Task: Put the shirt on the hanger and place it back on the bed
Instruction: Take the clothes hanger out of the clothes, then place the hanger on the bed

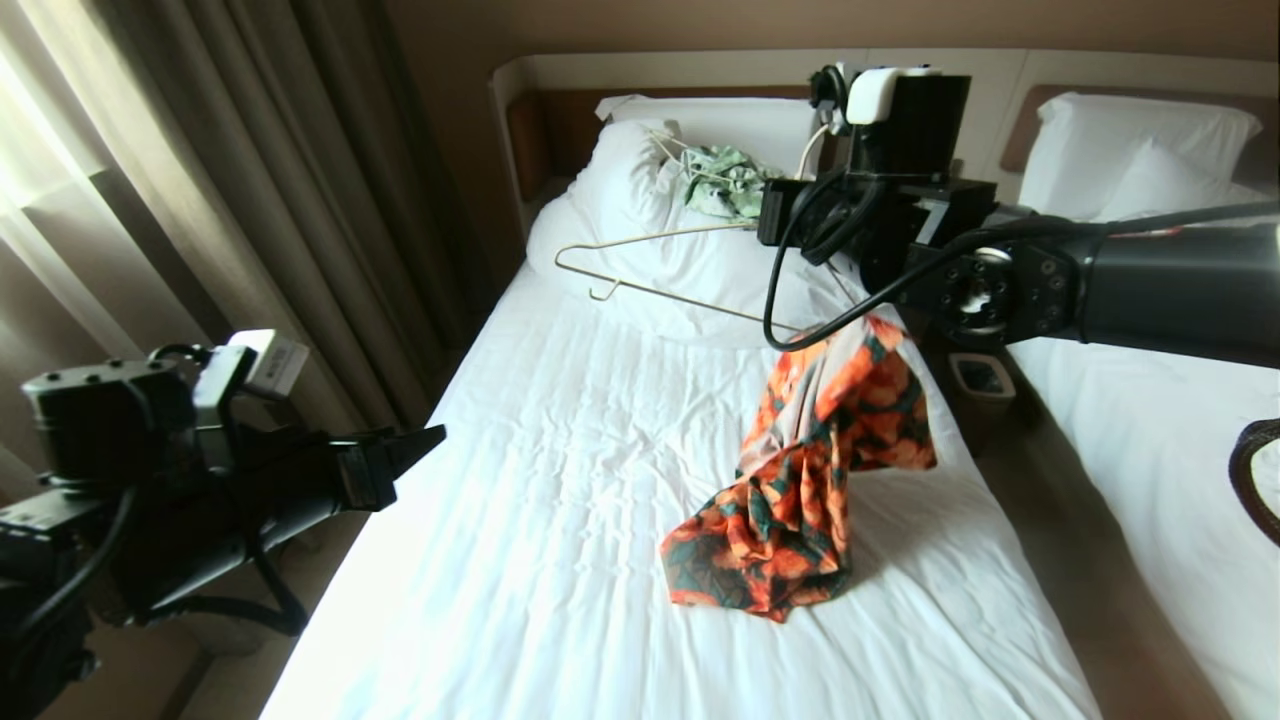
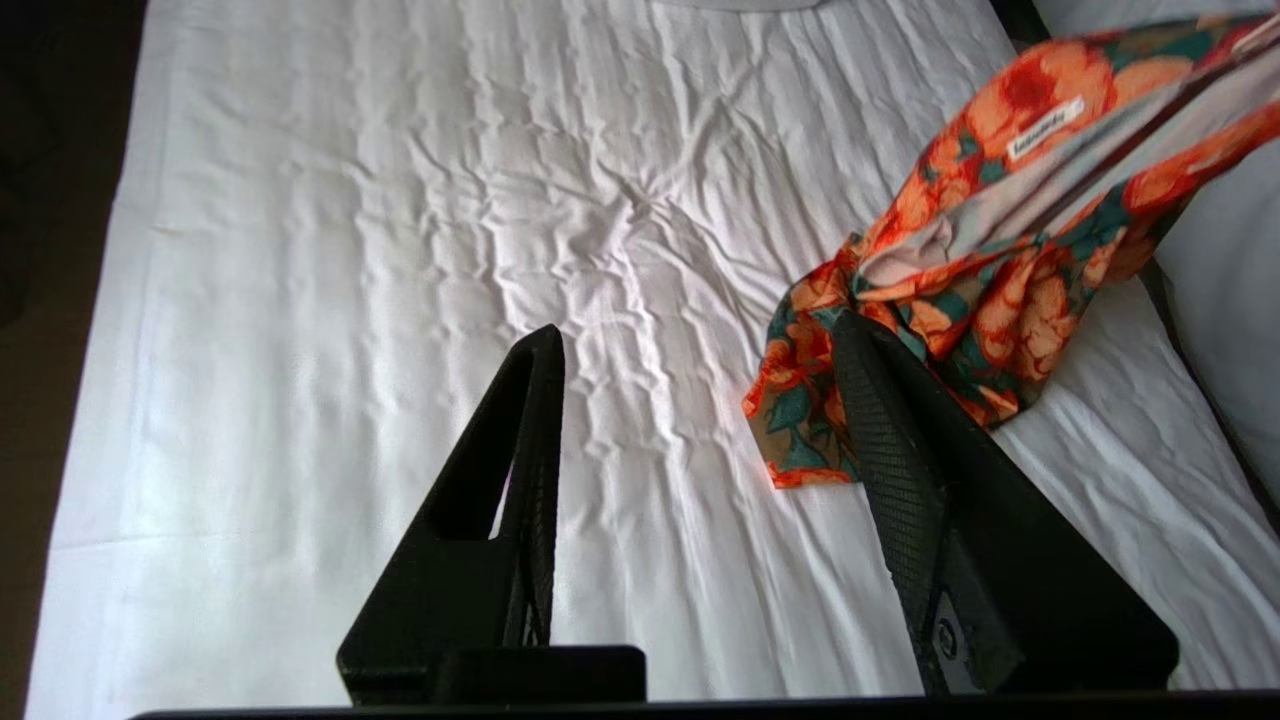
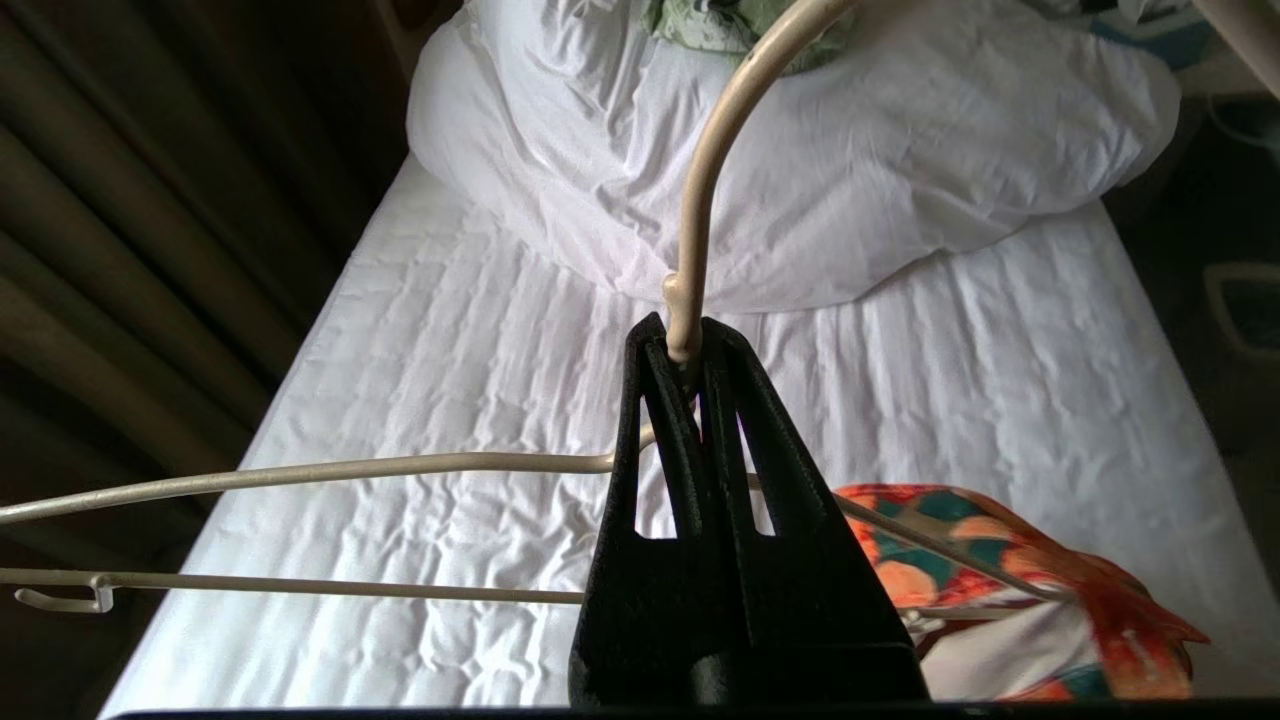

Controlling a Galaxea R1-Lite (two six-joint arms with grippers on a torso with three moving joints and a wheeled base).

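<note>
R gripper clenched on wire hanger neck, held above bed. Floral shirt dangles off one hanger end, hem crumpled on wrinkled sheet near bed's R edge. L gripper released, over bare sheet.

The bed wears a wrinkled white sheet and runs from the near edge up toward 12 o'clock. At that far end a bulky white duvet is heaped on it, with a long white pillow behind against the brown headboard. A pale green print garment lies on the duvet. Toward 4 o'clock of the sheet's middle, the lower folds of the orange-flowered shirt rest on the sheet.
</note>
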